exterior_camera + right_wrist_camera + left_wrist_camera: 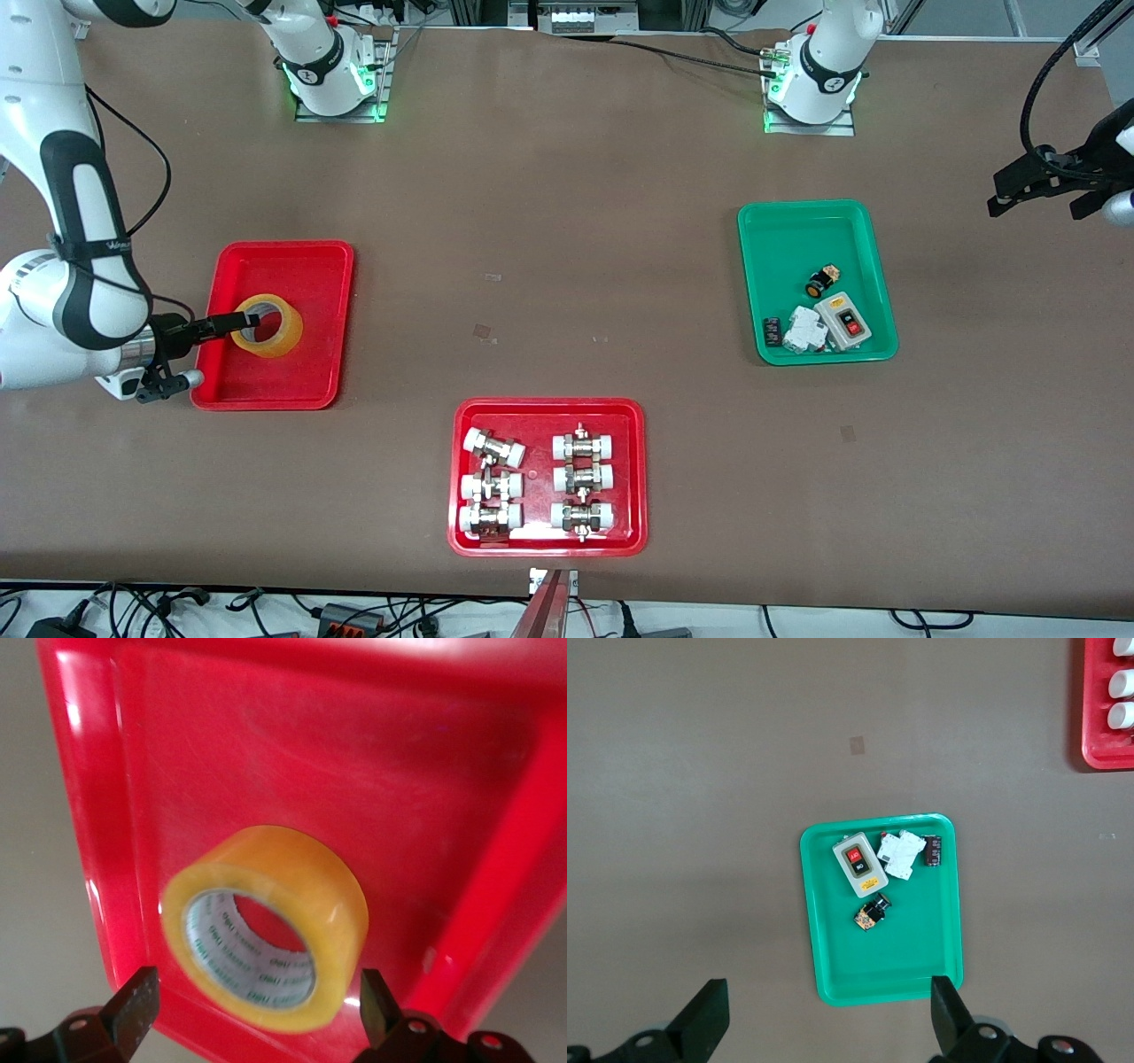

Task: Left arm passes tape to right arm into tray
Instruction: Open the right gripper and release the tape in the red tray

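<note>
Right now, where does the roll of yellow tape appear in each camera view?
Front view: the tape lies in the tray, at the right gripper.
Right wrist view: the tape is between the open fingers, on the tray.
Left wrist view: not in it.
Shared landmark: the tray.

Three trays on brown table

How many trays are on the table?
3: a red tray holding the tape, a red one with pipe fittings nearest the front camera, a green one at the left arm's end.
</note>
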Available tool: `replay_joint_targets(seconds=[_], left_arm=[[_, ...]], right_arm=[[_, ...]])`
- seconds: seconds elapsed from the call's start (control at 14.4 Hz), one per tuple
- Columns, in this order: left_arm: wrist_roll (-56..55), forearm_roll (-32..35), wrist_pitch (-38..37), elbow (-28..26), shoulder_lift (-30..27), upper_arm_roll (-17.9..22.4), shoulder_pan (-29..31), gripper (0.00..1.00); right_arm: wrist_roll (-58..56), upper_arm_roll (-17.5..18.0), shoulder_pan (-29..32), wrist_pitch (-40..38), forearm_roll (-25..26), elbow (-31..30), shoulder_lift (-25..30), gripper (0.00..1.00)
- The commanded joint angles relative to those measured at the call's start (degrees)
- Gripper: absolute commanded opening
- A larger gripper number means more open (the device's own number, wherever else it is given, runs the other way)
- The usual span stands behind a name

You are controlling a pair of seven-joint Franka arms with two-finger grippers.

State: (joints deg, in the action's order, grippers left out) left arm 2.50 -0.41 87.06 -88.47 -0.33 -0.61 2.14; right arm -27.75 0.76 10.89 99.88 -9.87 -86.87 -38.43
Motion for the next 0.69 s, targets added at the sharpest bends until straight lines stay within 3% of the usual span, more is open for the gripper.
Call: replay_joint_targets(seconds=[0.0, 0.28, 0.62], left_arm=[[-0.6, 1.3, -1.4, 2.1, 0.9, -0.2, -0.2, 1.0], [-0.6, 1.0, -1.4, 2.3, 0.9, -0.2, -0.2, 1.0], [-0.6, 1.0, -1.5, 2.3, 0.9, -0.2, -0.2, 1.0]], right_arm=[[10.1, -0.1, -4.1, -0.7, 5.7, 0.5, 6.6, 1.0], [23.8, 0.0, -7.6, -7.9, 11.8, 7.8, 12.3, 1.0], [23.2, 0.2, -7.4, -11.1, 11.0, 15.6, 15.4, 1.0]])
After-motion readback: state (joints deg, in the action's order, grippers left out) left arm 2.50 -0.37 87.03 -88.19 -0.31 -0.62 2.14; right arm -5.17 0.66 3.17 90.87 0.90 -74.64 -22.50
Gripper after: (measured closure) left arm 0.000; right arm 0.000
